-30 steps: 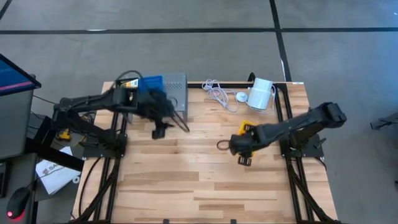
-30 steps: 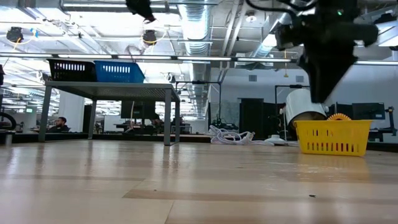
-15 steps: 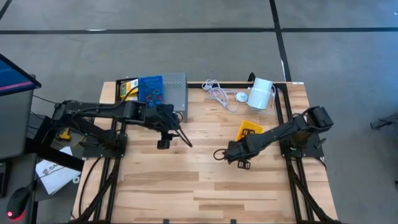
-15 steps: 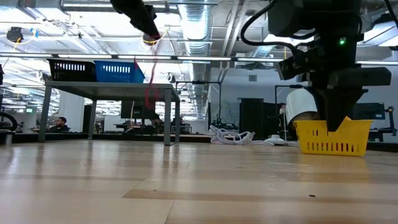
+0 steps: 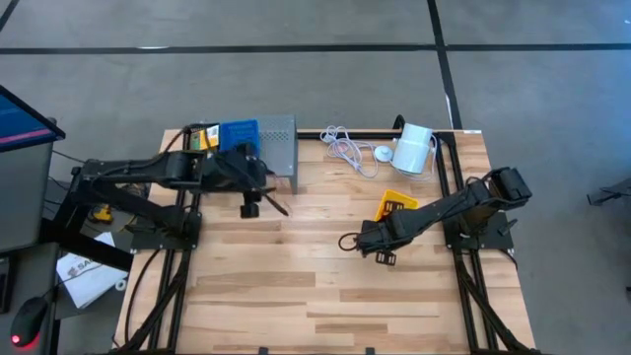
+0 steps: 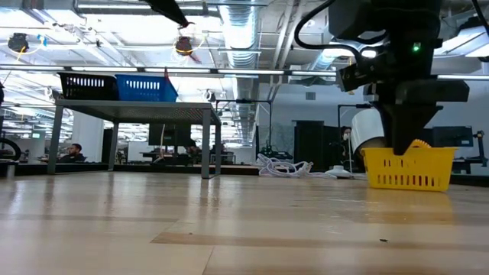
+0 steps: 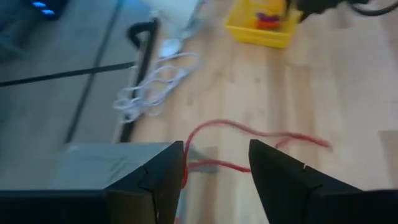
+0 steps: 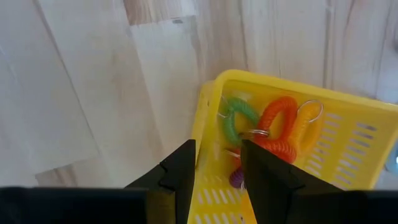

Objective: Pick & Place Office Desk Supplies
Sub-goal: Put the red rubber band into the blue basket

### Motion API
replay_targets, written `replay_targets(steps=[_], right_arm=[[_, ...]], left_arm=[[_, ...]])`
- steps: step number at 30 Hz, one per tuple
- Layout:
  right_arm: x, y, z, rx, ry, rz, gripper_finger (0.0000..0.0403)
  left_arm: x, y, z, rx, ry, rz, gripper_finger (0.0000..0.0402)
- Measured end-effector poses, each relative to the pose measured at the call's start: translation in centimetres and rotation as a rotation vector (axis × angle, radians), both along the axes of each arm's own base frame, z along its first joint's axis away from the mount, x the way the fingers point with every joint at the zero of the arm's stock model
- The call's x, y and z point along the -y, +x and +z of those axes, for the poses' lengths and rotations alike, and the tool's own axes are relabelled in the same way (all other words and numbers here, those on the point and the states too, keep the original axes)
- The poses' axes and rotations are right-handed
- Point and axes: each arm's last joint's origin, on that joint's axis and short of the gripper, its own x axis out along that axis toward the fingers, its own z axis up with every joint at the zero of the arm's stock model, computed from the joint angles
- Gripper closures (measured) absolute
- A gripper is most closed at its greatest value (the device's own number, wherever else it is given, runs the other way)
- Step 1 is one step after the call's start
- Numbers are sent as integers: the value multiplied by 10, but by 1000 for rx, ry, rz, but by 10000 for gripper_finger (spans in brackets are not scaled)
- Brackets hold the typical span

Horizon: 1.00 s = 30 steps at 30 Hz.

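- High view: the counter (image 5: 325,286) carries little loose clutter; sorting looks well along.
- At its 11 o'clock, the blue bin (image 5: 239,135) and black bin (image 5: 203,136) sit on a grey stand (image 5: 280,138).
- At 2 o'clock, the yellow bin (image 5: 395,206) holds green, orange and purple loops (image 8: 273,127).
- Left gripper (image 7: 216,167), fingers partly apart, has a red loop (image 7: 249,134) dangling between them.
- Right gripper (image 5: 383,255), near centre, is slightly parted and carries nothing I can see.

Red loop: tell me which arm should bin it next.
Left. The red loop already hangs from the left gripper, raised above the table. The right gripper is open beside the yellow bin, with nothing visible in it, so it would have to fetch the loop first.
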Motion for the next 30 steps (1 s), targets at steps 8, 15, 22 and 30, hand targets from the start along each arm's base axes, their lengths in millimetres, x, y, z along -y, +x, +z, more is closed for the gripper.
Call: replay_targets(steps=[8,15,22,30], right_arm=[[3,2,0,7,-12,1,280],[4,4,0,25,-7,5,280],[2,3,0,24,-7,11,280],[2,3,0,23,-7,16,280]], left_arm=[[-8,-18,14,55,182,208,277],[-31,-22,23,82,299,358,330],[-50,-27,27,62,328,431,353],[-57,-31,28,27,388,505,367]])
